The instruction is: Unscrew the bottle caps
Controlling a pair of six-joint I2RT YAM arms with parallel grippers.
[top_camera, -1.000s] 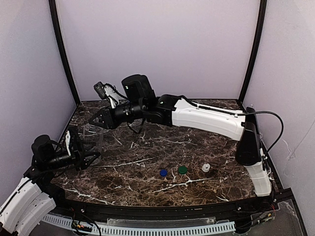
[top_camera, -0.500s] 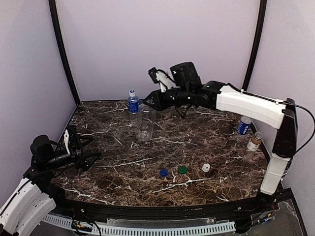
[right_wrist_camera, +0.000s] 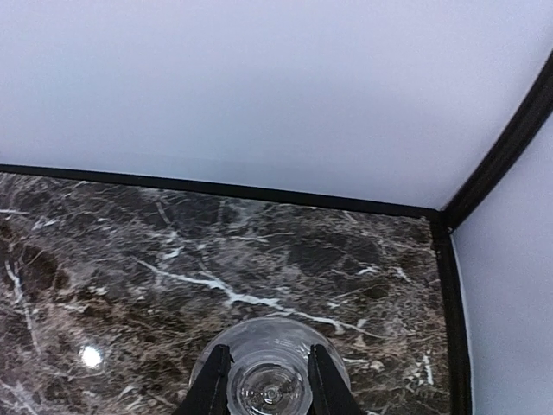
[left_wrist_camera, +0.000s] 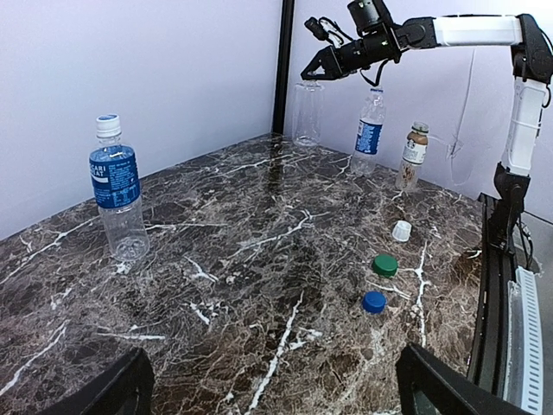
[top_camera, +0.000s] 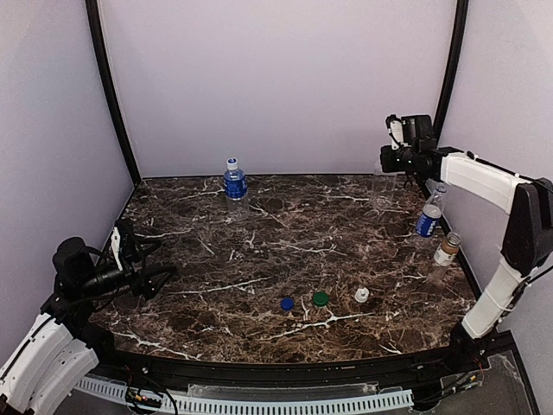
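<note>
Dark marble table [top_camera: 259,251] | step: right gripper [right_wrist_camera: 268,370] pinches neck of capless plain clear bottle [left_wrist_camera: 307,112] at far-right corner, setting it down, I judge | left gripper [left_wrist_camera: 281,389] spread, empty | next: capped blue-label bottle [top_camera: 234,183] far left needs bracing and twisting.

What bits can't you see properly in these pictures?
- The plain clear plastic bottle: the right wrist view shows only its mouth and shoulder between the fingers of the right gripper; the bottom edge cuts off the rest.
- The brown coffee-drink bottle with a white label: the writing is too small in the top and left wrist views.
- The left gripper: the left wrist view shows only two dark finger ends; the bottom edge cuts off the rest.
</note>
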